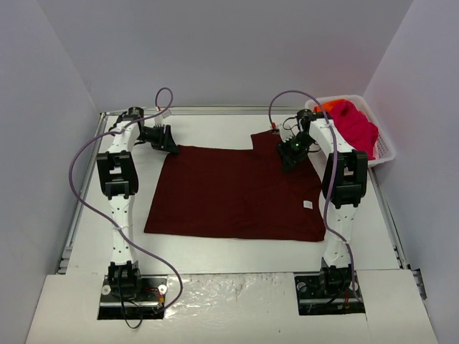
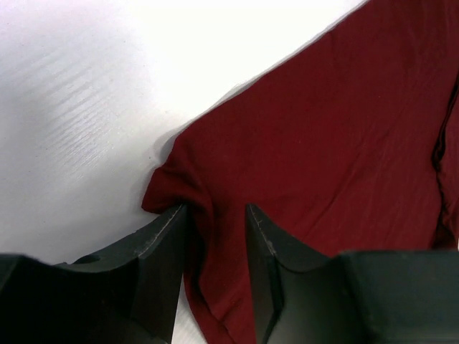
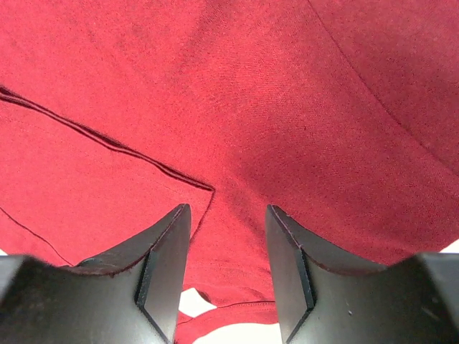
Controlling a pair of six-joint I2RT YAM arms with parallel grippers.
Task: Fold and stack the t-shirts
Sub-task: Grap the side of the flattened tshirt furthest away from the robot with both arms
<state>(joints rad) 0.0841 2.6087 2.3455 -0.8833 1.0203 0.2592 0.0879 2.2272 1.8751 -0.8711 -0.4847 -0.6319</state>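
Seeing the maroon t-shirt (image 1: 237, 190) lying flat at the frame's centre. Straddling its upper-left corner with the left gripper (image 2: 215, 215), jaws apart. Poising the right gripper (image 3: 228, 211) over its upper-right part, jaws apart. Seeing pink t-shirt (image 1: 353, 123) and orange t-shirt (image 1: 328, 106) heaped in the basket (image 1: 384, 147), upper right.

A plain dark maroon t-shirt (image 1: 237, 193) lies across the middle of the white counter (image 1: 93, 215), with a small white label (image 1: 308, 204) near its right edge. At the far right, a white lattice basket (image 1: 386, 152) holds a bright pink t-shirt (image 1: 355, 125) and an orange t-shirt (image 1: 328, 107). The left arm (image 1: 120, 208) and right arm (image 1: 343, 215) are white with black joints, and the cables (image 1: 75, 172) are purple. The left gripper (image 1: 163, 140) and right gripper (image 1: 292, 154) are black.
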